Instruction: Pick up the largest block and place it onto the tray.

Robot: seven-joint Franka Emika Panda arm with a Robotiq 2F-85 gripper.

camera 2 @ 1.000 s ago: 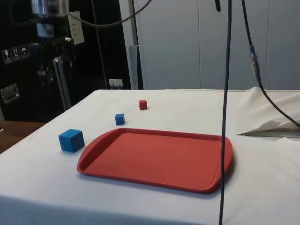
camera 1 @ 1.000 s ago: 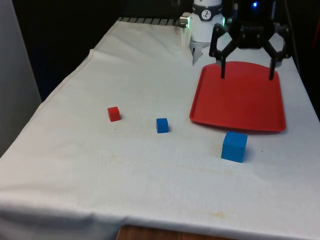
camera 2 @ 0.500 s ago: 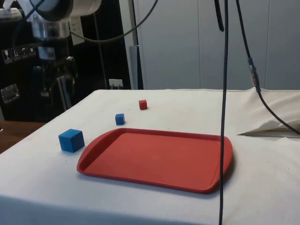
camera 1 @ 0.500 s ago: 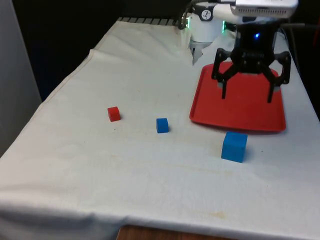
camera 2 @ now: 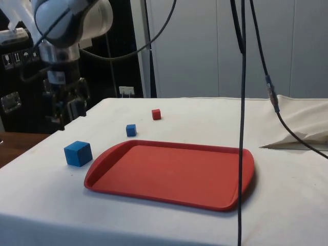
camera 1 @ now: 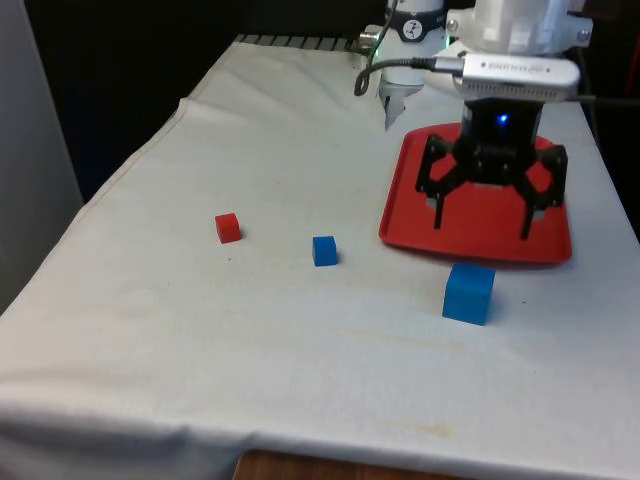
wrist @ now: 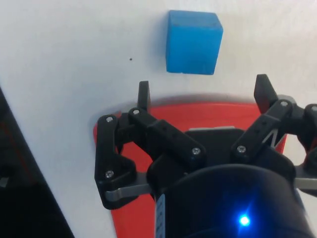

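The largest block, a big blue cube [camera 1: 469, 292] [camera 2: 78, 153] [wrist: 192, 41], rests on the white cloth just off the near edge of the red tray [camera 1: 480, 232] [camera 2: 174, 171] [wrist: 198, 114]. My gripper [camera 1: 481, 222] [camera 2: 65, 114] [wrist: 203, 90] hangs open and empty above the tray's near edge, a short way behind and above the big cube. A small blue cube [camera 1: 324, 250] [camera 2: 131, 130] and a small red cube [camera 1: 228, 227] [camera 2: 156, 114] lie further towards the front view's left.
Black cables [camera 2: 242, 102] hang down in front of the side camera. The cloth bunches up in a fold [camera 2: 297, 139] beyond the tray in the side view. The table's near edge [camera 1: 330, 455] runs below the cubes.
The gripper has come straight down above the tray's near edge, closer to the big blue cube. The fingers stayed open. No block moved.
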